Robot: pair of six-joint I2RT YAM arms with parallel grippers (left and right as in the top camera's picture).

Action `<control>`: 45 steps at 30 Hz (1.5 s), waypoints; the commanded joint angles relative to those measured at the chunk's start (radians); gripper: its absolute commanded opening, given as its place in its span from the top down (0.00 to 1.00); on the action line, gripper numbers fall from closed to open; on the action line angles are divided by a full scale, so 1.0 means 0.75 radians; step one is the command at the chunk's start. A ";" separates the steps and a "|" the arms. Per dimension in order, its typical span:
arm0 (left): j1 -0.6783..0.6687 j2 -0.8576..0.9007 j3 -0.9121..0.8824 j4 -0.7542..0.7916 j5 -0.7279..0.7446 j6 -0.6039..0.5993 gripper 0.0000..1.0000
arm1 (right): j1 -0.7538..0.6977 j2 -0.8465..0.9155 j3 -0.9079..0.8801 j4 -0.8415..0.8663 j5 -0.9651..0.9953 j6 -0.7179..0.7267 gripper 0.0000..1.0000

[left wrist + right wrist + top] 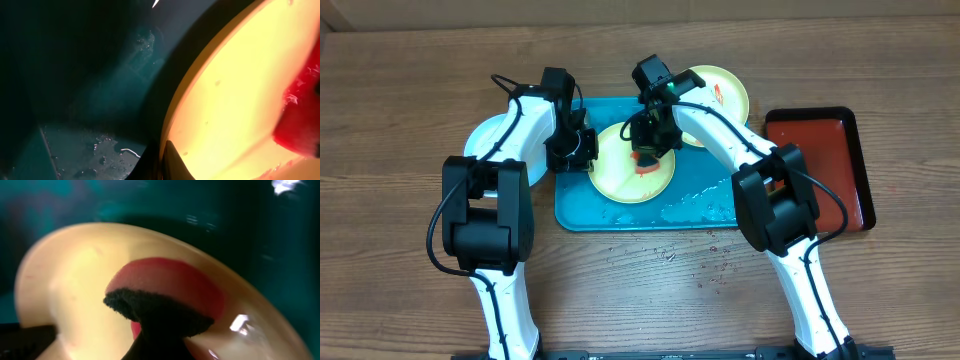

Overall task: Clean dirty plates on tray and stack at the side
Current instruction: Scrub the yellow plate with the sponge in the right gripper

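Note:
A light yellow-green plate [620, 178] lies on the turquoise tray [695, 212]. My left gripper [582, 152] is shut on its left rim; the left wrist view shows a finger [172, 161] over the plate's edge [230, 100]. My right gripper [650, 145] is shut on a red sponge with a black pad [648, 162] and presses it on the plate's middle. The right wrist view shows the sponge [160, 297] on the plate [70, 280]. A second yellow-green plate [728, 95] lies over the tray's back right corner. A pale blue-white plate [483, 140] lies at the left, partly under my left arm.
A dark red tray with a black rim [825, 165] stands right of the turquoise tray. Water drops lie on the turquoise tray's front right part [705, 205] and on the wooden table [665, 255] in front of it.

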 commanded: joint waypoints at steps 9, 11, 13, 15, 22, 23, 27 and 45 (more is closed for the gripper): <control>0.015 0.032 -0.021 0.010 0.148 0.063 0.96 | 0.111 0.075 0.012 -0.323 -0.015 -0.174 0.96; 0.019 0.032 -0.021 0.010 0.148 0.063 0.96 | 0.084 0.075 0.033 -0.367 0.108 -0.158 0.96; 0.025 0.032 -0.021 0.006 0.148 0.058 0.96 | 0.054 0.075 0.065 -0.407 0.258 -0.110 0.96; 0.028 0.032 -0.021 0.000 0.148 0.058 0.96 | 0.019 0.075 0.099 -0.432 0.418 -0.056 0.96; 0.029 0.032 -0.021 -0.010 0.147 0.060 0.96 | 0.004 0.078 0.106 -0.169 0.308 -0.071 0.96; 0.029 0.032 -0.021 -0.010 0.147 0.060 0.96 | 0.011 0.082 0.106 -0.132 0.247 -0.084 0.96; 0.028 0.032 -0.021 -0.010 0.147 0.060 0.96 | 0.071 0.106 0.100 0.043 -0.062 -0.095 0.96; 0.040 0.032 -0.021 0.004 0.069 0.059 0.96 | -0.030 0.060 0.104 -0.439 0.338 -0.123 0.96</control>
